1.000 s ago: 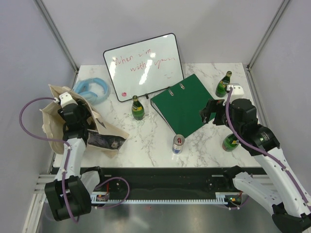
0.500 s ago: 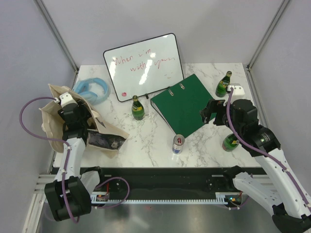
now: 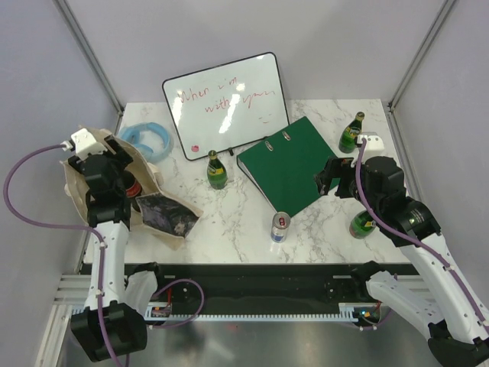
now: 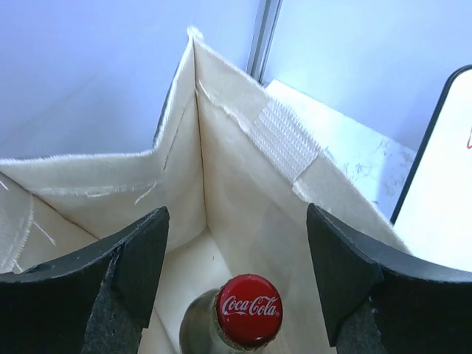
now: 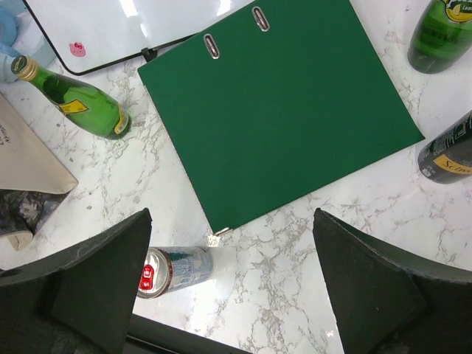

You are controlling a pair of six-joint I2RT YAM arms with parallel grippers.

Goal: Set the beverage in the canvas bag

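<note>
The beverage (image 4: 247,310), a glass cola bottle with a red cap, stands upright inside the canvas bag (image 4: 243,155). My left gripper (image 4: 236,221) hangs just above the cap, open, its fingers apart on either side and not touching the bottle. In the top view the beige bag (image 3: 76,180) stands at the table's left edge, its dark print (image 3: 164,215) facing right and the bottle's red label (image 3: 134,189) showing in its mouth. My right gripper (image 5: 232,217) hovers open over the marble near a silver can (image 5: 173,267), holding nothing.
A green binder (image 3: 294,164) lies mid-table, with a whiteboard (image 3: 225,103) behind it. Green bottles stand at the centre (image 3: 217,171), back right (image 3: 351,134) and front right (image 3: 362,224). The can (image 3: 280,227) stands near the front edge. A blue ring (image 3: 145,139) lies behind the bag.
My left gripper has opened and risen out of the bag toward the back left, leaving the cola bottle inside. The right arm has not moved.
</note>
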